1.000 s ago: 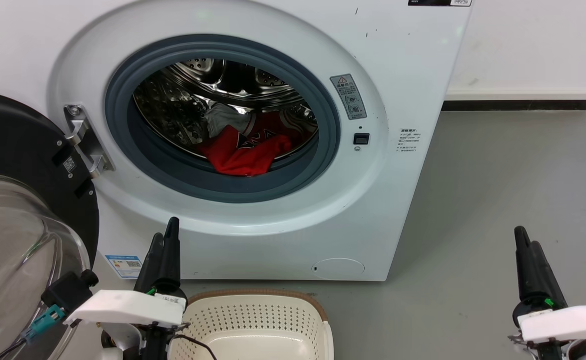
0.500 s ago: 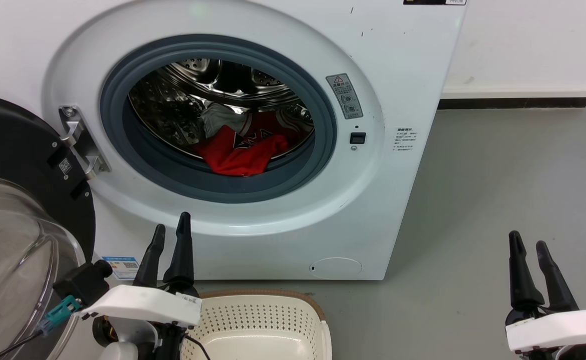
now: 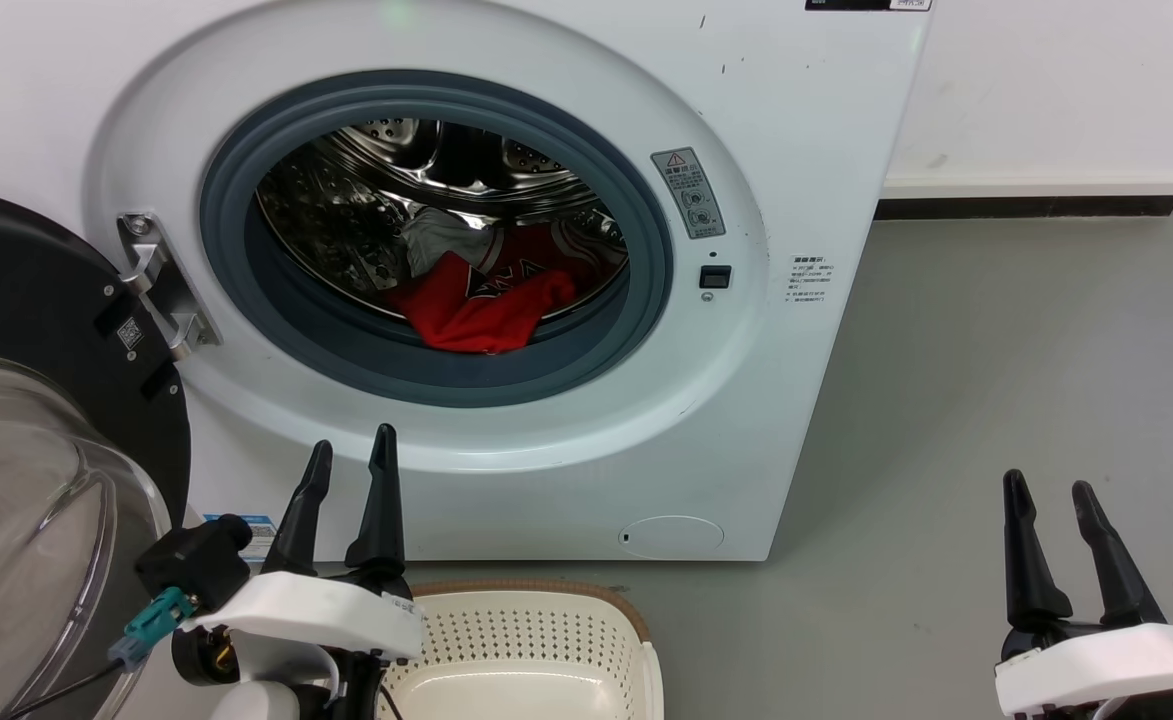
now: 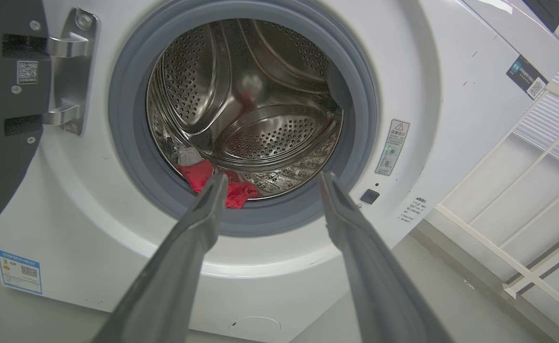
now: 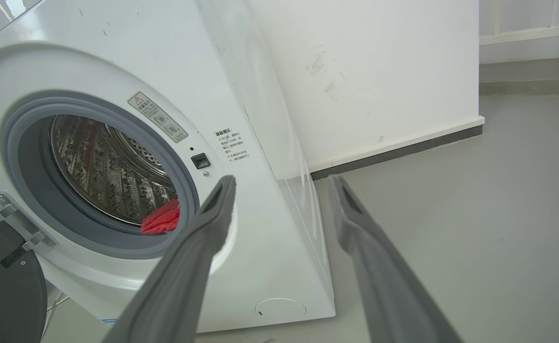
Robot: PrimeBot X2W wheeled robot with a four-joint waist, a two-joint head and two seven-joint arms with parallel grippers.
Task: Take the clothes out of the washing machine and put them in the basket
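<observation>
1. Fingers of your left gripper are spread apart and hold nothing. They point up the head view at the white front of the washing machine, just under its opening.
2. Your left wrist view looks along those fingers straight into the steel drum. The left fingertip lies across the red cloth in that view, but the head view shows the gripper well short of the opening.
3. Your right gripper sits at the lower right over the grey floor, well clear of the machine. Its fingers are likewise parted and bare, and they point up and a little left.
4. The clothes lie at the bottom front of the drum — a red heap with a pale piece behind it, its front fold resting on the grey gasket.
5. The door stands swung open on the left, glass bulge toward you.
6. The basket sits on the floor in front of the machine — just right of your left gripper, below the opening.
</observation>
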